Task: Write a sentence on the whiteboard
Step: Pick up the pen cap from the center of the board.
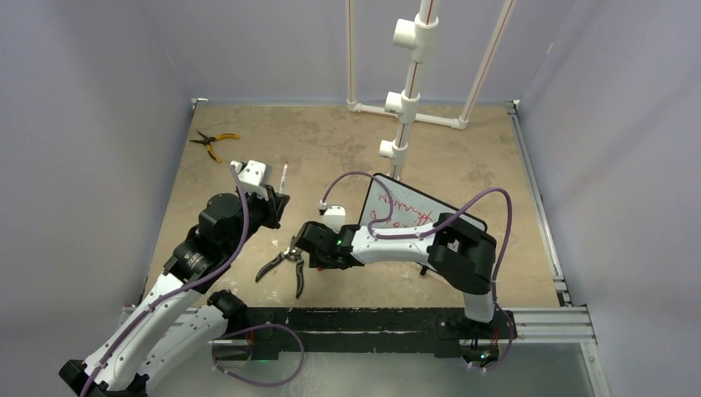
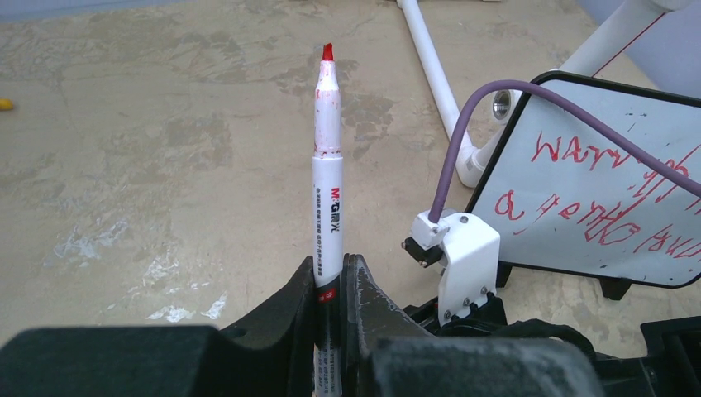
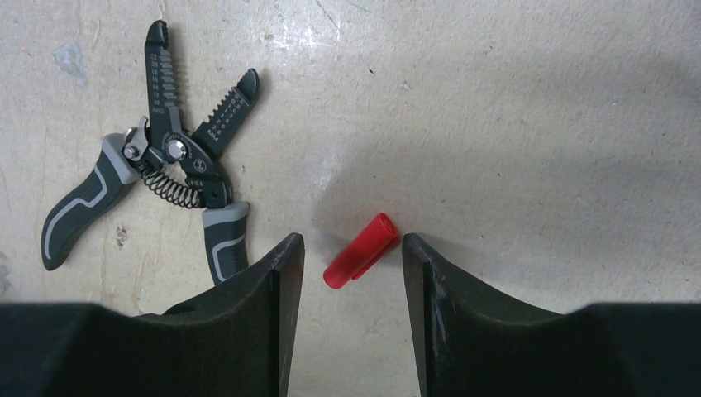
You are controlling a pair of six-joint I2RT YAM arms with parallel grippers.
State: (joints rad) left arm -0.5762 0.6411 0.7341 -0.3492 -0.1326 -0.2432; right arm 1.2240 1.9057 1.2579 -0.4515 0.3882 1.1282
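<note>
The left gripper [image 2: 331,291] is clamped on a white-barrelled marker [image 2: 327,207], held upright with its red tip uncovered. The right gripper [image 3: 352,245] is lowered to the beige table [image 3: 537,124], jaws apart on either side of a small red plastic cap [image 3: 361,251]. Grey-handled wire strippers [image 3: 178,153] lie left of the cap. The black-framed white whiteboard [image 2: 661,124] is propped tilted at centre right, with the red handwritten sentence [image 2: 579,151] in two lines.

sentence [image 2: 591,213]: right end cut off | whiteboard [image 1: 405,198]: lower half behind right arm [image 1: 397,246]
</note>
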